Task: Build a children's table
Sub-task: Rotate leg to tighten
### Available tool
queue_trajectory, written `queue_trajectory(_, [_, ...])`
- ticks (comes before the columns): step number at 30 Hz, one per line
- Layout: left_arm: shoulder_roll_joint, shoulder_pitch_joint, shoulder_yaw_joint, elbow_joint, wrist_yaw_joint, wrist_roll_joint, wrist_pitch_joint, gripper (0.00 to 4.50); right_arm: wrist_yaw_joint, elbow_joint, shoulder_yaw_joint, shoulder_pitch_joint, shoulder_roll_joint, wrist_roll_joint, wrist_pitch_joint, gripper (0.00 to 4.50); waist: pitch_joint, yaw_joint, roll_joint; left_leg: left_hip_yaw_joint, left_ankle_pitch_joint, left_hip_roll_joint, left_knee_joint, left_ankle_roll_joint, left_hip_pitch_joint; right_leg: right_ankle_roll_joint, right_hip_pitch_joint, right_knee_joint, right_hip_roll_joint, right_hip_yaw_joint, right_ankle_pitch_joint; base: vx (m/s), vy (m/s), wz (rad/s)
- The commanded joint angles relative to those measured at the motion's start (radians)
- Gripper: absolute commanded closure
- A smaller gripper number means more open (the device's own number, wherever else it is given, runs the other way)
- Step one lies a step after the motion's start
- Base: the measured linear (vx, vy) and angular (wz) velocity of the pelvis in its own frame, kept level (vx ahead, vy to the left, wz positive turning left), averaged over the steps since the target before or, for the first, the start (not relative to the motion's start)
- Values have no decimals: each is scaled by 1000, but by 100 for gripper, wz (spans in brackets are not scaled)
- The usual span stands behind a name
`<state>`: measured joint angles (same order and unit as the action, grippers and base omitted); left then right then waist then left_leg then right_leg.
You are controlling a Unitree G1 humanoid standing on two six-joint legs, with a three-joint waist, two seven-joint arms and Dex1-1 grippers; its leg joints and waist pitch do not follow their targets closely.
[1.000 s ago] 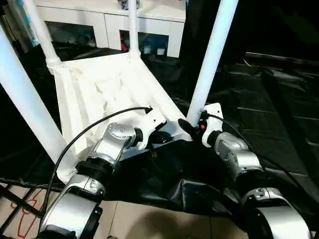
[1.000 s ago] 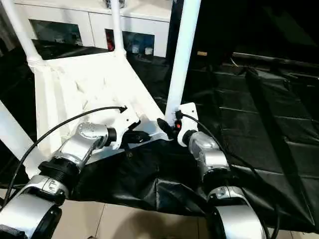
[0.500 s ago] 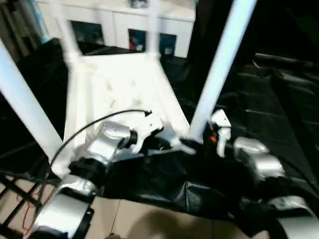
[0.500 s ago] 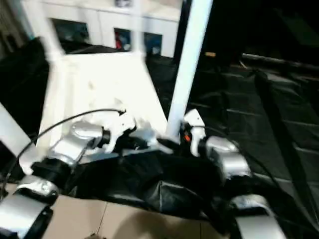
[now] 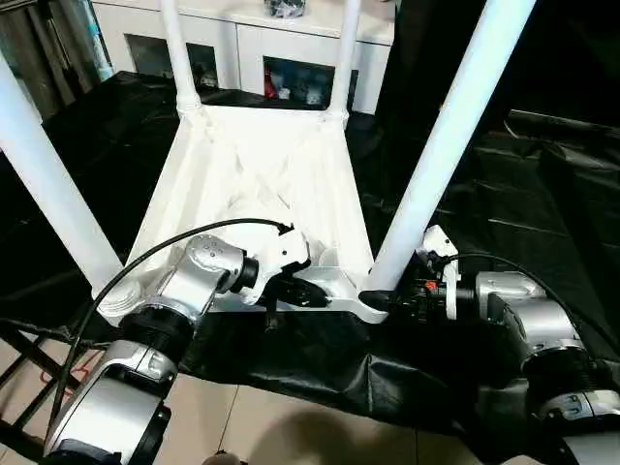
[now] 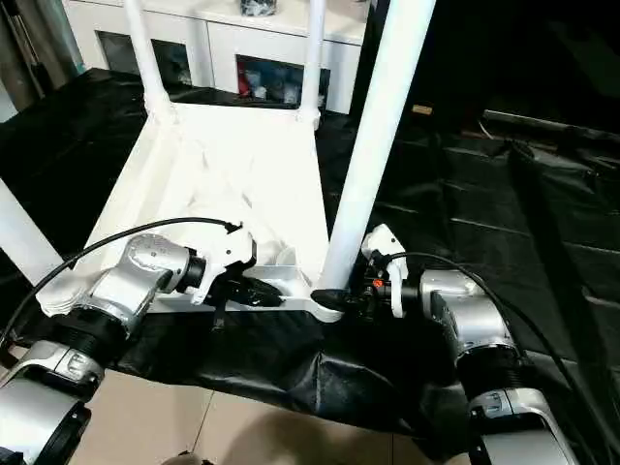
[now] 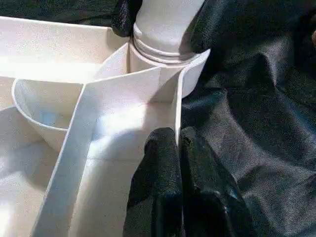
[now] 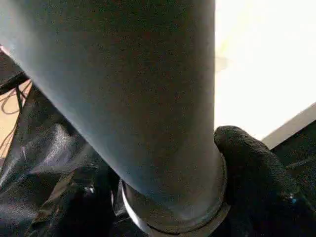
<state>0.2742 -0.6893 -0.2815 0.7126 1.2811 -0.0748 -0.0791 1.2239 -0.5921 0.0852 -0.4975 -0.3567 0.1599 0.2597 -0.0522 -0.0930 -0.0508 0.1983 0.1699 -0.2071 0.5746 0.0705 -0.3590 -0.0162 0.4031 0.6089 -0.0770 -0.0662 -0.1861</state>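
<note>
The children's table (image 5: 252,184) lies upside down on black cloth, its ribbed underside facing up and several white legs standing in the corner sockets. My left gripper (image 7: 177,140) is shut on the thin rim wall of the top near the front right corner, also seen as my left gripper (image 5: 291,291) from the head. My right gripper (image 5: 383,291) clasps the base of the near right leg (image 5: 446,165) just above its socket. One black finger (image 8: 252,168) presses the leg's collar and the other sits on the opposite side.
Black cloth (image 5: 504,203) covers the platform and hangs over its near edge above the tiled floor (image 5: 291,426). A white cabinet (image 5: 242,39) with glass fronts stands at the back. Black stand rods (image 5: 29,358) cross at the lower left.
The head camera has swung, so the whole picture shifted. My right forearm now lies lower and further right, its gripper still at the leg's base. The left gripper keeps its hold on the rim.
</note>
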Motion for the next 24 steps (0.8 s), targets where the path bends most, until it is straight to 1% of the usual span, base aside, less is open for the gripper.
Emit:
queue_trajectory(1, [-30, -13, -2, -2, -54, 0, -5, 450, 69, 33, 67, 16, 59, 30, 16, 184, 60, 1, -4, -11, 207, -33, -59, -42, 8, -198, -46, -78, -67, 46, -246, 0, 0, 0])
queue_trajectory(5, [-48, -18, 7, 0, -99, 3, -28, 450, -17, 6, 29, 3, 89, 35, 14, 187, 58, 5, -4, -12, 221, -32, -60, -36, 8, -192, -45, -82, -68, 45, -275, 0, 0, 0])
queue_trajectory(6, [-61, -23, 12, 5, -131, 0, -36, 450, -104, -32, 4, -13, 113, 22, -1, 188, 58, 7, -5, -14, 231, -31, -61, -31, 9, -185, -43, -84, -69, 45, -301, 0, 0, 0])
queue_trajectory(7, [-62, -24, 13, 5, -136, -1, -37, 450, -116, -37, 1, -15, 116, 20, -3, 188, 55, 12, -2, -16, 253, -30, -63, -21, 11, -178, -39, -89, -71, 45, -342, 0, 0, 0])
queue_trajectory(8, [-75, -27, 17, 9, -163, -3, -45, 450, -195, -72, -18, -30, 137, 6, -23, 188, 55, 19, -3, -19, 262, -30, -64, -10, 8, -167, -42, -90, -72, 44, -373, 0, 0, 0])
queue_trajectory(9, [-90, -31, 22, 13, -195, -5, -53, 450, -284, -113, -38, -48, 157, -9, -35, 189, 54, 21, -2, -21, 269, -30, -67, -6, 9, -162, -41, -93, -71, 43, -386, 0, 0, 0])
queue_trajectory(10, [-100, -33, 24, 15, -215, -7, -58, 450, -337, -139, -49, -59, 170, -18, -42, 189, 54, 30, -2, -22, 278, -29, -67, 6, 9, -160, -39, -93, -71, 43, -400, 0, 0, 0])
queue_trajectory(11, [-110, -35, 27, 17, -233, -8, -65, 450, -383, -161, -56, -67, 181, -29, -62, 190, 55, 34, -1, -23, 284, -28, -67, 11, 10, -160, -38, -94, -72, 42, -409, 0, 0, 0])
queue_trajectory(12, [-122, -37, 28, 18, -252, -9, -70, 450, -425, -184, -65, -74, 193, -34, -78, 190, 55, 42, -3, -24, 288, -26, -66, 9, 8, -153, -41, -97, -71, 41, -418, 0, 0, 0])
queue_trajectory(13, [-137, -39, 30, 19, -276, -11, -78, 450, -463, -204, -76, -81, 209, -32, -79, 191, 55, 45, -2, -21, 289, -25, -64, 2, 9, -154, -38, -98, -71, 44, -412, 0, 0, 0])
queue_trajectory(14, [-150, -40, 32, 19, -297, -13, -85, 450, -495, -218, -84, -86, 224, -32, -85, 191, 57, 48, -3, -21, 278, -25, -62, -5, 8, -160, -40, -97, -69, 44, -389, 0, 0, 0])
queue_trajectory(16, [-176, -41, 32, 18, -335, -17, -98, 450, -567, -245, -95, -97, 254, -42, -104, 192, 57, 52, -1, -20, 269, -25, -62, -14, 7, -174, -40, -94, -67, 45, -353, 0, 0, 0])
queue_trajectory(17, [-192, -42, 30, 17, -363, -21, -105, 450, -612, -266, -101, -107, 277, -51, -126, 192, 59, 53, 0, -18, 263, -26, -62, -15, 9, -181, -39, -91, -66, 46, -327, 0, 0, 0])
queue_trajectory(19, [-211, -40, 23, 17, -391, -30, -107, 450, -685, -303, -118, -124, 305, -56, -157, 192, 60, 55, -1, -17, 250, -25, -62, -18, 7, -193, -41, -88, -65, 45, -299, 0, 0, 0])
queue_trajectory(20, [-218, -38, 21, 14, -401, -35, -104, 450, -687, -315, -127, -133, 319, -44, -163, 136, 60, 55, 1, -17, 249, -24, -62, -21, 7, -193, -42, -89, -65, 45, -298, 0, 0, 0])
queue_trajectory(21, [-219, -37, 21, 12, -402, -35, -104, 450, -684, -317, -131, -135, 324, -37, -166, 122, 60, 54, 1, -16, 248, -24, -60, -27, 8, -194, -42, -90, -65, 46, -292, 0, 0, 0])
queue_trajectory(22, [-221, -36, 21, 11, -404, -36, -105, 450, -686, -323, -133, -138, 327, -35, -171, 122, 60, 54, 1, -15, 241, -24, -60, -32, 7, -196, -44, -88, -64, 45, -276, 0, 0, 0])
queue_trajectory(24, [-216, -32, 13, 9, -393, -41, -89, 450, -665, -321, -137, -141, 327, -25, -175, 105, 61, 52, 1, -15, 229, -25, -60, -39, 6, -204, -45, -84, -63, 46, -245, 0, 0, 0])
